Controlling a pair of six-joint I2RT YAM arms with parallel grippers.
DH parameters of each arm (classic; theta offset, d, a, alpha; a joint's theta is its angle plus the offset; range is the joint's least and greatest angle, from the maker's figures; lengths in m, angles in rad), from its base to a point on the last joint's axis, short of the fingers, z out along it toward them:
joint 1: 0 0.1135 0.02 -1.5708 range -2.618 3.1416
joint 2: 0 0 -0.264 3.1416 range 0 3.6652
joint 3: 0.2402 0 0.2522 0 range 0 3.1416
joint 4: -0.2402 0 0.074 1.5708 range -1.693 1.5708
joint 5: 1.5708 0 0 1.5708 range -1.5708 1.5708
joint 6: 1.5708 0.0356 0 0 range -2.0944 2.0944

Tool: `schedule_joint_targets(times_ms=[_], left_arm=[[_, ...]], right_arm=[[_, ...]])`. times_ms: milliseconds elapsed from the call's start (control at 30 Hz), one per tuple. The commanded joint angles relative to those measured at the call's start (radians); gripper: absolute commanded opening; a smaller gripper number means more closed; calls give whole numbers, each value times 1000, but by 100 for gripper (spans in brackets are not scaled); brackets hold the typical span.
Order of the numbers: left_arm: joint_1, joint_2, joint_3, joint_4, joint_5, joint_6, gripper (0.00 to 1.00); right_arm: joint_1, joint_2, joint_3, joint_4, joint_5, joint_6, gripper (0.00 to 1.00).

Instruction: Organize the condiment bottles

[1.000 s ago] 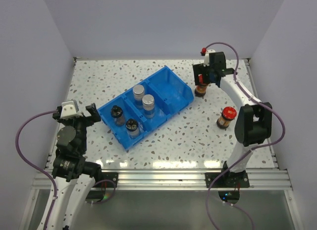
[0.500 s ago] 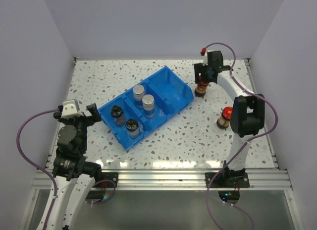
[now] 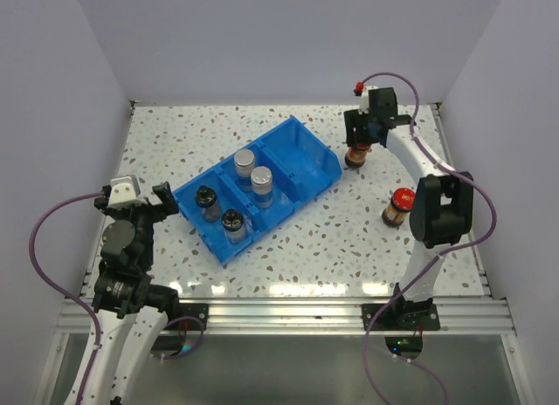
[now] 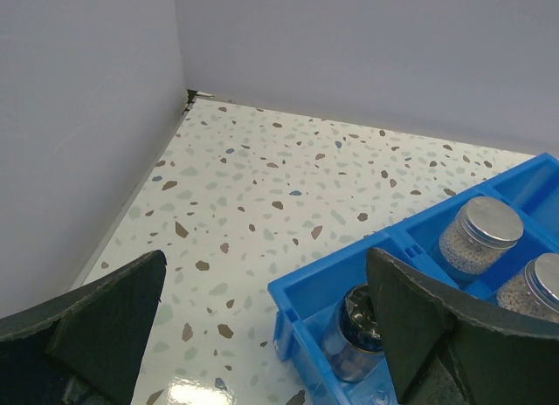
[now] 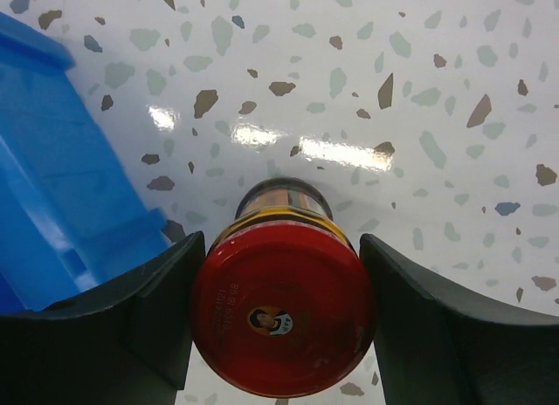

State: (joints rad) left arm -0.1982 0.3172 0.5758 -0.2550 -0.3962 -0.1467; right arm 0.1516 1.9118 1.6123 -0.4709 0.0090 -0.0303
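Right pincer (image 5: 279, 245): a red-capped bottle (image 5: 284, 313) stands upright directly between its fingers (image 5: 157, 309), on the speckled worktop (image 5: 437, 117). Both fingers press against the red cap's rim. The pincer is narrowed and pinching the cap. The blue bin (image 5: 61, 204) lies just beside this pincer, apart from the bottle.

The second red-capped bottle (image 3: 401, 204) stands well apart from the right pincer, back toward that arm's base.

Left pincer (image 4: 265, 255): spread wide, holding and touching nothing. It sits near the bin's other end. Two black-capped bottles (image 3: 205, 200) stand in the compartment closest to it. Two silver-capped bottles (image 3: 245, 161) stand in the middle compartment beyond.
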Motion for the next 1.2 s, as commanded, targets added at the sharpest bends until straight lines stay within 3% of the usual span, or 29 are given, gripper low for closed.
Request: schedule_joint_targets(times_ms=[0, 200, 433, 733, 1167], left_arm=[[-3, 6, 1, 40, 8, -2, 100], [-4, 6, -1, 42, 8, -4, 100], [-3, 8, -1, 40, 8, -1, 100], [-3, 10, -1, 40, 2, -1, 100], [-3, 11, -1, 40, 3, 2, 100]], right_arm=[[9, -186, 24, 98, -4, -20, 0], [58, -244, 20, 124, 3, -20, 0], [196, -264, 118, 107, 13, -46, 0], [308, -99, 320, 43, -6, -54, 0], [347, 134, 440, 46, -41, -60, 0]])
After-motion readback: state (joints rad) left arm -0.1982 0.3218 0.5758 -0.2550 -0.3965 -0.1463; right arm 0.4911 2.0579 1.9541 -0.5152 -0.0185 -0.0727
